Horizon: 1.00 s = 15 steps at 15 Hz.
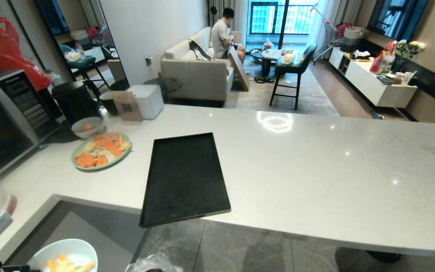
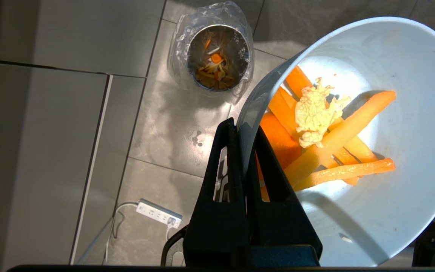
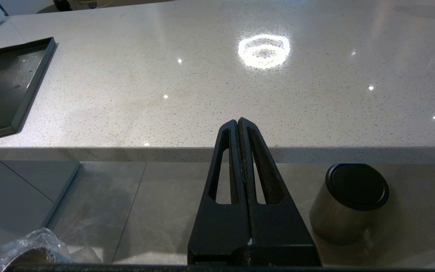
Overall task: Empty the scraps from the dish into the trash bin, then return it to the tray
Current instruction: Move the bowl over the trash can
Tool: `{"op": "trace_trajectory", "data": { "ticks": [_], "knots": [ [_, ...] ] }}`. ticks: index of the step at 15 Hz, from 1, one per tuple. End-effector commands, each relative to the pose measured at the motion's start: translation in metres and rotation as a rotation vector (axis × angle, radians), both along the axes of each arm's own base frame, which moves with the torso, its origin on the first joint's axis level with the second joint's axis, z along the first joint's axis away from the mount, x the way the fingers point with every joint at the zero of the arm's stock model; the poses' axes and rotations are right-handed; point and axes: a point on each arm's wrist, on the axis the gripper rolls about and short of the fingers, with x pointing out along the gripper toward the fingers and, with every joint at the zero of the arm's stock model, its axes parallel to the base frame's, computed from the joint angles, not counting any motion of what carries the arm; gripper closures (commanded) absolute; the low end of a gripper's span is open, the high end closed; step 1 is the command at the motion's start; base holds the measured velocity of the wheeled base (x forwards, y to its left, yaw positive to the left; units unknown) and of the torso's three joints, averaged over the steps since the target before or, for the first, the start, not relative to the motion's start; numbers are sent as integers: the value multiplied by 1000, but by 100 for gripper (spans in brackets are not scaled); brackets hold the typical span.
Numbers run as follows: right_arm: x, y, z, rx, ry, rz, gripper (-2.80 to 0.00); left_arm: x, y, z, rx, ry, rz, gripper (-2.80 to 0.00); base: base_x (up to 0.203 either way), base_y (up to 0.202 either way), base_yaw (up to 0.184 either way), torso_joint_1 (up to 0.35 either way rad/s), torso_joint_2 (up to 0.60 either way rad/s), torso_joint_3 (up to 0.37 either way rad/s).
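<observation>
Left to right, as I see it from my station. At the far left of the counter (image 1: 315, 158) stand a microwave (image 1: 2, 124) and a black-lidded can (image 1: 74, 99). Next come a small grey-white bowl (image 1: 87, 126) and a green plate (image 1: 102, 151) heaped with orange slices. The tray (image 1: 185, 179) lies bare near the counter's middle, its near end overhanging the front edge.

Low at the left, off the counter, my left gripper (image 2: 244, 128) is clenched on the rim of the dish (image 2: 391, 132), one finger inside the wall and one outside. The dish hangs above the floor (image 2: 164, 124), tilted in the wrist view. The scraps (image 2: 327, 139) (orange strips and a pale yellow clump) lie inside it, against the wall nearest the gripper. In the head view only the dish's far part (image 1: 64, 255) shows at the bottom edge.

The bin (image 2: 217, 56) stands on the floor below, apart from the dish and not directly under it. Its clear bag folds over the rim, and some orange and yellow bits lie at the bottom.

To the right, my right gripper (image 3: 239, 122) hangs before the counter's front edge, fingers pressed together on nothing. A steel cylinder with a black lid (image 3: 347, 202) stands on the floor beyond it. In the room behind the counter a person (image 1: 223, 36) sits on a sofa (image 1: 198, 68).
</observation>
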Motion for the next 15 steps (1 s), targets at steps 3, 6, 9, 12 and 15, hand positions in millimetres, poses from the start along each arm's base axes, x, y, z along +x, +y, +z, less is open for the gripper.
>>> {"op": "trace_trajectory", "data": {
  "ticks": [3,6,9,12,15],
  "knots": [
    [0,0,0,1,1,0,0,1,0,-1,-3,7,-5,0,0,0,0,0,0,0],
    [0,0,0,1,1,0,0,0,-1,-1,-5,10,-15,0,0,0,0,0,0,0],
    [0,0,0,1,0,0,0,2,-4,-1,-6,11,-43,0,0,0,0,0,0,0],
    [0,0,0,1,1,0,0,2,-4,-2,-8,13,-43,0,0,0,0,0,0,0],
    [0,0,0,1,1,0,0,3,-4,-2,-9,18,-44,0,0,0,0,0,0,0]
  ]
}}
